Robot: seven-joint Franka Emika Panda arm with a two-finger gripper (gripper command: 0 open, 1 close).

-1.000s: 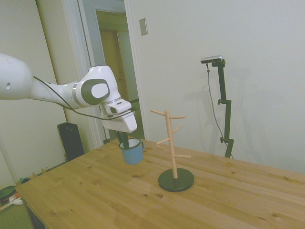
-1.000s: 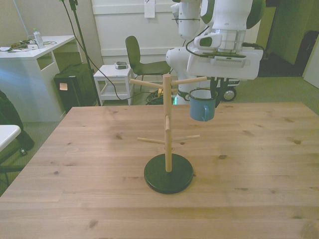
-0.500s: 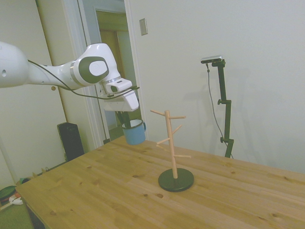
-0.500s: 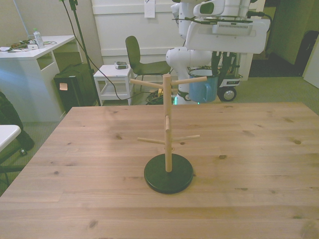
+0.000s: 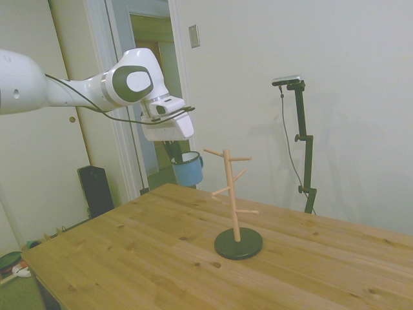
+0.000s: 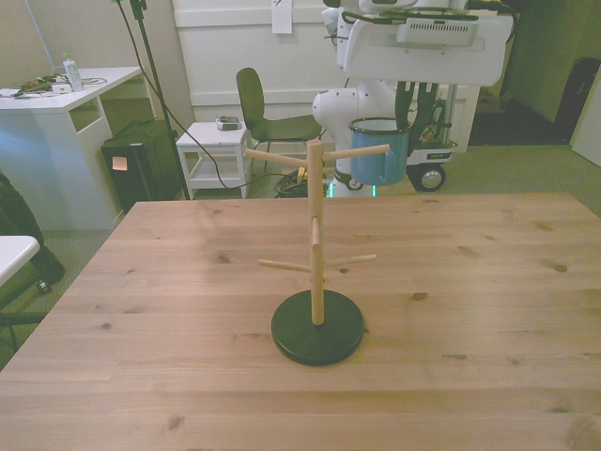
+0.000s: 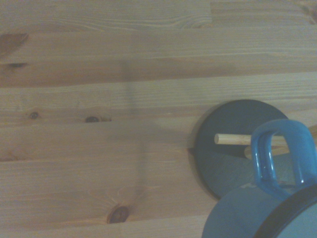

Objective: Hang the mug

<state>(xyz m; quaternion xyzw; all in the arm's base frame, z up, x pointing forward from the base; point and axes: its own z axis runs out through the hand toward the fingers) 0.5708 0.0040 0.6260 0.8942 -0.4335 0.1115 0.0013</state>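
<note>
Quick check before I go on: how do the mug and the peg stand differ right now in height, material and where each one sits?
The mug is short, blue enamel, white inside; the peg stand is much taller, pale wood on a dark round base. The mug hangs in the air from the hand, up at the stand's top pegs; the stand rests on the table. The mug hangs on no peg yet. Both sit roughly upright.

Light-blue mug in the gripper (fingers clamped), above table, beside peg stand.

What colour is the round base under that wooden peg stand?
Black, or very dark; the base shows best in the front view.
</note>
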